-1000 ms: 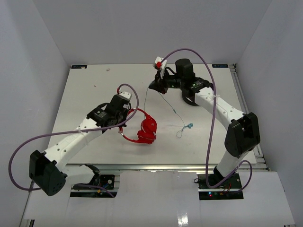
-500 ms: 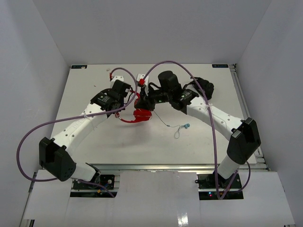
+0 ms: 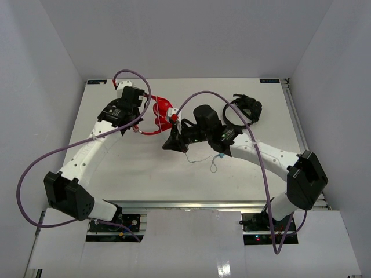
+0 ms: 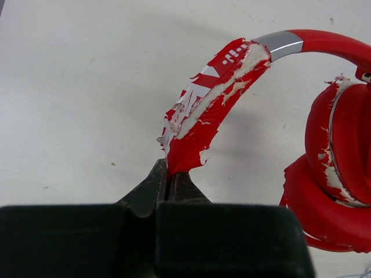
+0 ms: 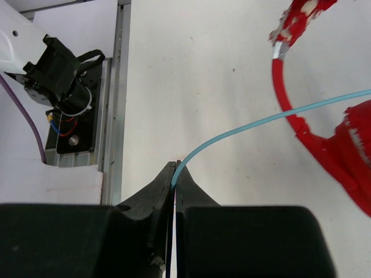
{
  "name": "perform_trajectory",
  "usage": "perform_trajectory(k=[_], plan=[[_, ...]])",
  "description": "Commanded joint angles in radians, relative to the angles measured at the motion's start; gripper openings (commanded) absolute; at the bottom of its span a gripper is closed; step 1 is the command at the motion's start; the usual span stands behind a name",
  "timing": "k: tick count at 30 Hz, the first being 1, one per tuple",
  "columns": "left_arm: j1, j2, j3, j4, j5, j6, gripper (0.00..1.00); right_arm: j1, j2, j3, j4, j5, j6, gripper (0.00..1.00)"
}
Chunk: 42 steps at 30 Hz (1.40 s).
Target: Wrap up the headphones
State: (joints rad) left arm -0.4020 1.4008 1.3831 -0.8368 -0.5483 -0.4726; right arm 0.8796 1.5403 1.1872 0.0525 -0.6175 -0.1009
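The red headphones (image 3: 157,112) hang from my left gripper above the back middle of the table. In the left wrist view that gripper (image 4: 169,169) is shut on the worn, peeling red headband (image 4: 215,98), with the earcups (image 4: 336,168) at the right. My right gripper (image 3: 168,145) is shut on the thin pale blue cable (image 5: 261,123), which runs from the jaws (image 5: 175,168) up right toward the headphones (image 5: 324,145). The cable's loose end and plug (image 3: 219,155) lie under the right arm.
Black headphones (image 3: 244,109) lie at the back right of the table. The left arm's base bracket (image 5: 61,87) shows at the table's near edge in the right wrist view. Purple cables loop off both arms.
My left gripper carried the red headphones from the table's middle to the back left. My right gripper swung from the back down to the middle front, drawing the cable with it.
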Motion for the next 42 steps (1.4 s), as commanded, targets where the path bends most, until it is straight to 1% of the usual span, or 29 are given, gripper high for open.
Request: perform_trajectory(k=[1,4,11,17,21,25,27,31,33,34,40,42], plan=[[0.017,-0.083,0.078,0.087,0.045,-0.080,0.00,0.018,-0.056,-0.104,0.226,-0.006,0.058,0.08],[0.017,-0.104,0.072,0.109,0.086,-0.137,0.00,0.021,-0.062,-0.161,0.305,-0.005,0.076,0.08],[0.017,-0.185,0.020,0.168,0.227,-0.232,0.00,0.025,-0.063,-0.235,0.416,0.075,0.089,0.08],[0.017,-0.238,0.021,0.181,0.255,-0.264,0.00,0.025,-0.073,-0.321,0.567,0.093,0.129,0.08],[0.017,-0.269,0.024,0.196,0.316,-0.294,0.00,0.028,-0.066,-0.368,0.627,0.093,0.145,0.08],[0.017,-0.305,0.011,0.216,0.338,-0.331,0.00,0.027,-0.066,-0.420,0.693,0.122,0.155,0.08],[0.018,-0.334,-0.004,0.243,0.392,-0.361,0.00,0.028,-0.056,-0.423,0.708,0.120,0.157,0.08],[0.018,-0.357,-0.030,0.292,0.577,-0.400,0.00,0.027,-0.033,-0.413,0.717,0.138,0.158,0.08],[0.018,-0.368,-0.049,0.302,0.634,-0.408,0.00,0.028,-0.031,-0.420,0.721,0.150,0.153,0.08],[0.018,-0.378,-0.055,0.305,0.657,-0.410,0.00,0.028,-0.033,-0.423,0.723,0.159,0.148,0.08],[0.018,-0.442,-0.070,0.310,0.683,-0.370,0.00,0.018,-0.041,-0.450,0.744,0.195,0.136,0.08],[0.018,-0.453,-0.068,0.317,0.739,-0.353,0.00,0.009,-0.036,-0.456,0.749,0.193,0.139,0.08]])
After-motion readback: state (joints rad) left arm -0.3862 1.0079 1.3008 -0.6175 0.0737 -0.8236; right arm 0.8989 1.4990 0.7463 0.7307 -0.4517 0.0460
